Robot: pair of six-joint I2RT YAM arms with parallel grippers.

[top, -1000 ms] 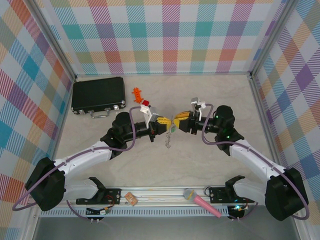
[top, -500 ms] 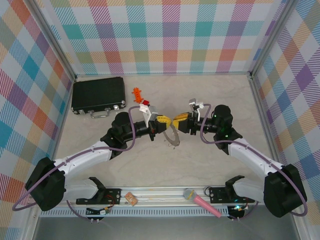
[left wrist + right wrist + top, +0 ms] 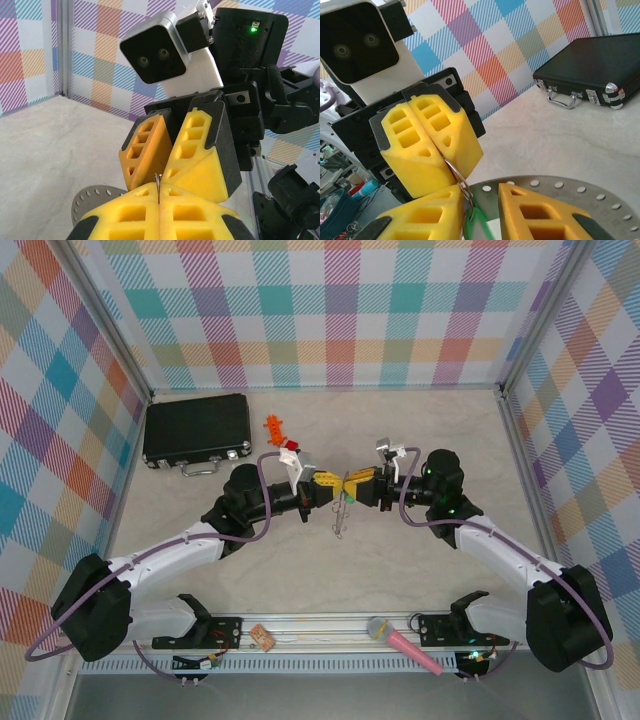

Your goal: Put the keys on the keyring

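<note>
My left gripper (image 3: 328, 485) and right gripper (image 3: 355, 483) meet tip to tip above the table's middle. The keyring (image 3: 340, 517) hangs below them, edge-on. In the right wrist view the left gripper (image 3: 442, 157) is shut on the keyring's thin wire loop (image 3: 456, 175), and its flat grey perforated plate (image 3: 560, 192) hangs behind. The key's green head (image 3: 479, 225) hangs on that loop between the spread fingers of my right gripper (image 3: 481, 192); one finger (image 3: 432, 212) touches the wire. The left wrist view has the left gripper (image 3: 158, 186) pinching the wire and the right gripper (image 3: 156, 175) just beyond it.
A black case (image 3: 196, 430) lies at the back left, with an orange toy piece (image 3: 272, 426) and a red block (image 3: 291, 445) beside it. A pink microphone (image 3: 405, 644) and a small tag (image 3: 263, 637) rest on the front rail. Checked walls close in three sides.
The right gripper's jaws have narrowed and it has closed in on the left gripper's tips. The hanging plate swung face-on half a second ago and now hangs edge-on again.
</note>
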